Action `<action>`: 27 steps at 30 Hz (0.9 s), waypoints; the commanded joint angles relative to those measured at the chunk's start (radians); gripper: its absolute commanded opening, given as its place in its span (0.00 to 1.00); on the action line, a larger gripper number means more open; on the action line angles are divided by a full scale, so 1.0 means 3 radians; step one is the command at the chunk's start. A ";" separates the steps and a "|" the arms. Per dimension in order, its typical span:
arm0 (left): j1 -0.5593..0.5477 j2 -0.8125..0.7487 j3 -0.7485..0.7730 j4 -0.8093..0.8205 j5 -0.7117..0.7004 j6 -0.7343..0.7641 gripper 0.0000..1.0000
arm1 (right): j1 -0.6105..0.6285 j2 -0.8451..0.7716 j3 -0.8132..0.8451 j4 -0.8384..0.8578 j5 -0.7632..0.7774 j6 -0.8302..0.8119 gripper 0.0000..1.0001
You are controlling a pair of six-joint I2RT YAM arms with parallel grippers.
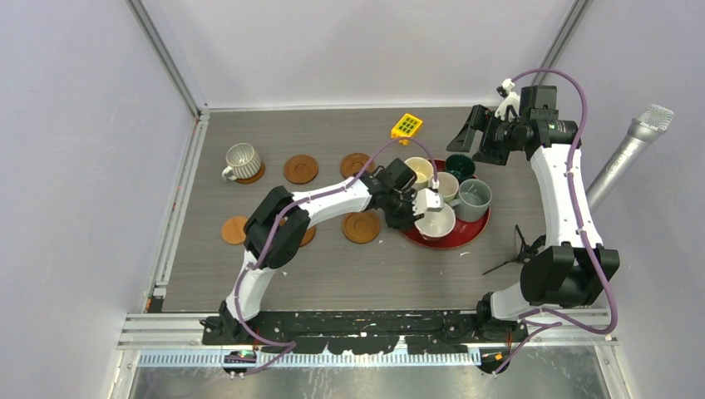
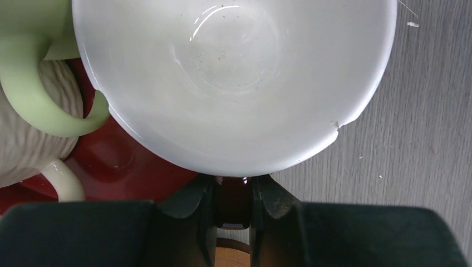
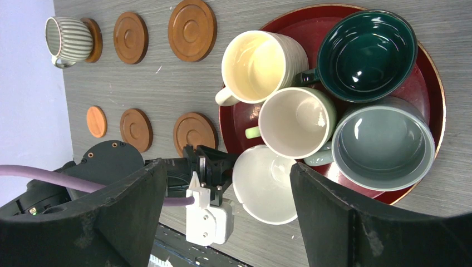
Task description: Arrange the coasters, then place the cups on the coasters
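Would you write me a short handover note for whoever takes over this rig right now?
Left gripper: shut on the white cup's handle, at the tray's edge.
Right gripper: open, empty, above the tray's far side.
Done: six coasters in two rows; ribbed cup on the far left one.
Left: the white cup and the four cups on the tray need coasters.
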 commanded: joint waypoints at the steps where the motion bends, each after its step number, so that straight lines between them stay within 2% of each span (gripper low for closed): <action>1: 0.0076 -0.0327 -0.0132 0.0572 -0.0025 -0.0160 0.00 | -0.0010 -0.0018 0.0143 0.0058 -0.0024 -0.0008 0.85; 7: 0.0081 -0.0678 -0.0517 0.1090 -0.0076 -0.0290 0.00 | -0.0011 -0.0013 0.0149 0.0060 -0.0019 -0.0008 0.85; 13: 0.0092 -0.0879 -0.0710 0.1378 -0.0159 -0.0340 0.00 | -0.0010 -0.0022 0.0178 0.0068 0.0013 -0.0009 0.86; 21: 0.0214 -0.1155 -0.0869 0.1459 -0.0135 -0.0472 0.00 | -0.0010 0.0011 0.0255 0.0081 0.0032 0.0010 0.85; 27: 0.0451 -0.1470 -0.0967 0.1251 0.0018 -0.0594 0.00 | -0.0010 0.0035 0.0329 0.0098 0.0016 0.0015 0.86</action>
